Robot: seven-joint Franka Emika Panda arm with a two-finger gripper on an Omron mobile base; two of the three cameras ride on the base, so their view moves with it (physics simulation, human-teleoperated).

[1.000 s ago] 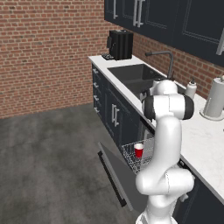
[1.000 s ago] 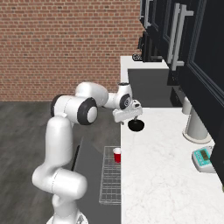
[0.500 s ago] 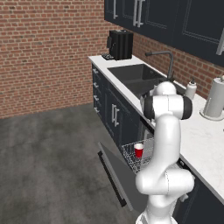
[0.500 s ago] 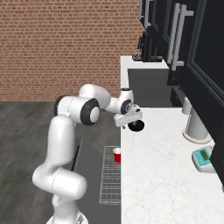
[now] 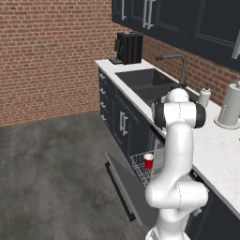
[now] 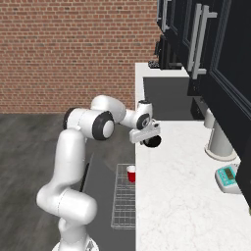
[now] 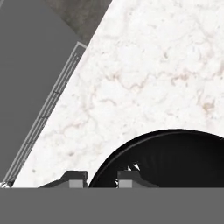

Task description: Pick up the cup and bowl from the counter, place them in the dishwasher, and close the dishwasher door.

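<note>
claw (image 7: 95, 179): tips astride bowl rim, one outside, one inside
bowl (image 7: 175, 157): black, bottom right, on bench
bench (image 7: 166, 65): white speckled
rack (image 7: 48, 109): wire edge beside bench, left

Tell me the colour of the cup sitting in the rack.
Red with a white rim; the cup shows best in the left base view.

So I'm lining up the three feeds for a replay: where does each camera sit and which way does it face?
Left base view: behind-left of the arm, looking along the white speckled counter; arm at lower right.
Right base view: behind-right, looking down; arm at lower left, gripper open at the shallow black bowl.
Hand view: on the hand, looking down at counter and bowl; fingertips at the bottom.
Both base views share the small red cup in the white wire rack.
</note>
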